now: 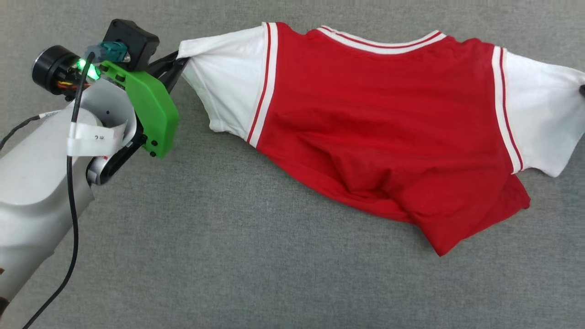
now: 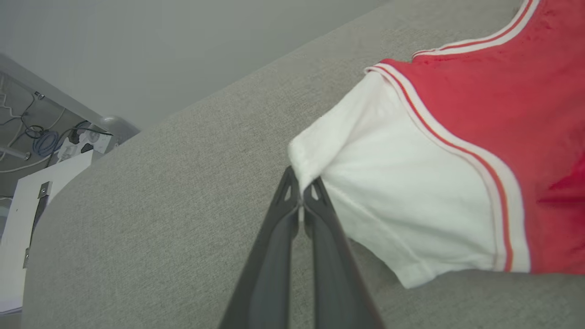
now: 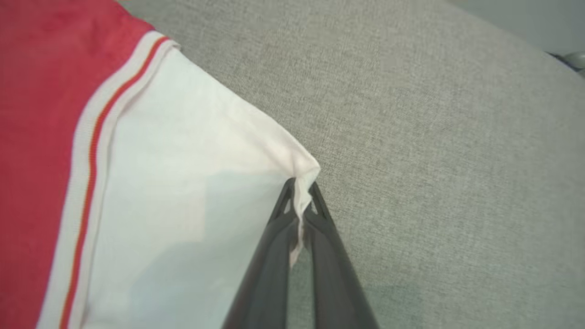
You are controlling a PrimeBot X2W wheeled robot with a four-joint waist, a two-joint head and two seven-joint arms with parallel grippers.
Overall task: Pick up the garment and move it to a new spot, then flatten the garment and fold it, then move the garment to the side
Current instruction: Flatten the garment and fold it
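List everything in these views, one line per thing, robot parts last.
garment: one, red with white sleeves and red-and-white stripe trim, stretched across the surface, lower part bunched
surface: one, grey woven cloth, under the garment
cables: several, blue and dark, tangled beyond the surface's edge in the left wrist view
panel: one, white, below the cables
left forearm: one, pale grey, lower left of the head view
bracket: one, green, on the left wrist
left gripper: one, dark, shut on one white sleeve tip
right gripper: one, dark, shut on the other sleeve tip
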